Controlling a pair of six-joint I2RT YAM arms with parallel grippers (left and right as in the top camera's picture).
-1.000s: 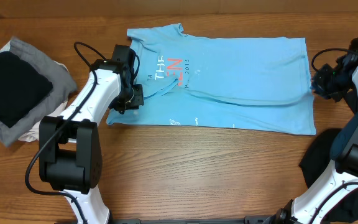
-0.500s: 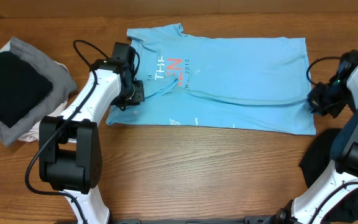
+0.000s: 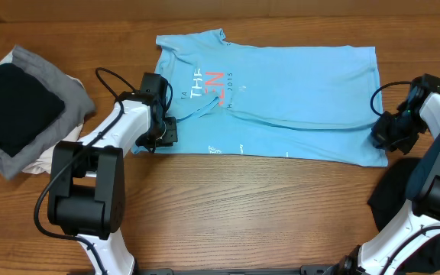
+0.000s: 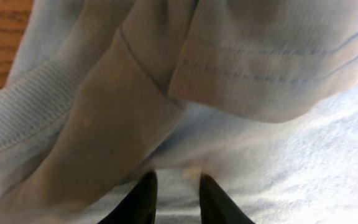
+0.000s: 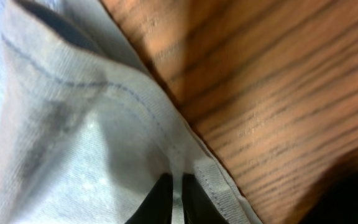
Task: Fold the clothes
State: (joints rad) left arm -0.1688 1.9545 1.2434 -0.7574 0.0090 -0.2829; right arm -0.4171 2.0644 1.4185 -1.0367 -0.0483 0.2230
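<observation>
The light blue T-shirt (image 3: 296, 99) with white and red-orange lettering lies spread flat on the table, collar to the left. My left gripper (image 3: 161, 131) sits at its lower left sleeve area, fingers (image 4: 178, 193) part open at a fold of blue cloth (image 4: 278, 155). My right gripper (image 3: 382, 137) is at the hem's lower right corner, fingers (image 5: 176, 199) pinched on the hem edge (image 5: 73, 137). A plain black garment (image 3: 10, 107) lies folded on a pile at the left.
The black garment rests on grey cloth (image 3: 71, 99) over something white at the table's left edge. Another dark cloth (image 3: 392, 202) lies at the lower right beside the right arm's base. Bare wood (image 5: 278, 93) borders the hem.
My left gripper moved slightly down at the lower left sleeve. My right gripper moved down along the right hem to its lower corner.
</observation>
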